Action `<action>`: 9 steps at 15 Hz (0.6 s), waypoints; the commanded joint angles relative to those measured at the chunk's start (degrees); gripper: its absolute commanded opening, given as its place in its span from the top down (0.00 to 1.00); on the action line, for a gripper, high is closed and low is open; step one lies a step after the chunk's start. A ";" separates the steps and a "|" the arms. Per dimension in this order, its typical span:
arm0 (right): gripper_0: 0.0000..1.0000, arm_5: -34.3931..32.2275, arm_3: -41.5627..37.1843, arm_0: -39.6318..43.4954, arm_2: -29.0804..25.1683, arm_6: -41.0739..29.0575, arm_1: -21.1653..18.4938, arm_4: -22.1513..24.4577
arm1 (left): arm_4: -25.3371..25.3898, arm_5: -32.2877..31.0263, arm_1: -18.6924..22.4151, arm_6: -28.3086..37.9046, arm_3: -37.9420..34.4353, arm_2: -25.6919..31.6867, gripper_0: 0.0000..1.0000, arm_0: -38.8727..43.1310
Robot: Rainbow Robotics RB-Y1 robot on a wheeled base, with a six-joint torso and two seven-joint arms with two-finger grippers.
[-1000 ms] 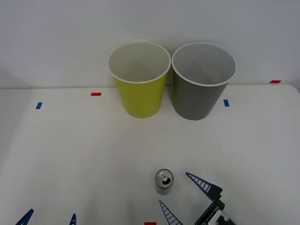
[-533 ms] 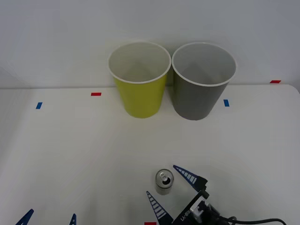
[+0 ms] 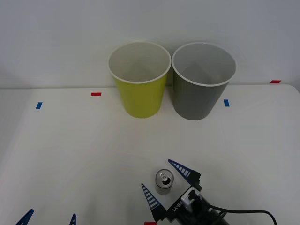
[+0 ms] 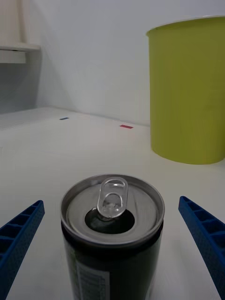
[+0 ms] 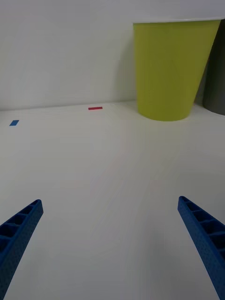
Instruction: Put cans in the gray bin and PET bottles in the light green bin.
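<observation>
- The step in hand looks like the reach for the can (image 3: pixel 164 181): it stands upright on the white counter (image 3: pixel 70 154), low in the frame and a little right of centre in the front view, pull-tab up and its mouth already opened.
- The right hand (image 3: pixel 165 184) sits at the bottom of the frame, its blue ribbed fingers (image 3: pixel 180 168) spread wide, one on either side of the can; neither appears to touch it.
- In the right wrist view the can (image 4: pixel 112 234) fills the middle between the two fingertips, so the hand seems lined up on it.
- The left hand (image 3: pixel 49 218) waits in the lower left corner of the front view, fingers wide apart and holding nothing.
- The gray bin (image 3: pixel 202 79) stands at the upper right of centre, just beside the light green bin (image 3: pixel 139 77) at upper centre; both are well apart from the can.
- Next, I judge, the right hand needs to close on the can's sides, lift it clear of the counter, and carry it up the frame to the gray bin, not the green one beside it.
</observation>
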 commanded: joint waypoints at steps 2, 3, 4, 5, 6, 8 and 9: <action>0.56 0.09 0.04 -0.30 -0.42 0.27 -0.52 -1.05 | 0.00 -0.01 0.00 0.00 0.00 0.00 0.00 0.00; 0.74 0.09 -0.05 -0.39 -0.42 0.27 -0.60 -1.23 | 0.00 -0.01 0.00 0.00 0.00 0.00 0.00 0.00; 0.75 0.09 -0.05 -0.30 -0.42 0.27 -0.52 -1.23 | 0.00 -0.01 0.00 0.00 0.00 0.00 0.00 0.00; 0.76 0.01 -0.05 -0.30 -0.33 0.27 -0.60 -1.31 | 0.00 -0.01 0.00 0.00 0.00 0.00 0.00 0.00; 0.78 0.01 -0.05 -0.30 -0.42 0.27 -0.60 -1.67 | 0.00 -0.01 0.00 0.00 0.00 0.00 0.00 0.00; 0.79 -0.17 -0.05 -0.30 -0.42 0.36 -0.78 -2.11 | 0.00 -0.01 0.00 0.00 0.00 0.00 0.00 0.00; 0.80 -0.34 -0.05 -0.21 -0.42 0.36 -0.96 -2.19 | 0.00 -0.01 0.00 0.00 0.00 0.00 0.00 0.00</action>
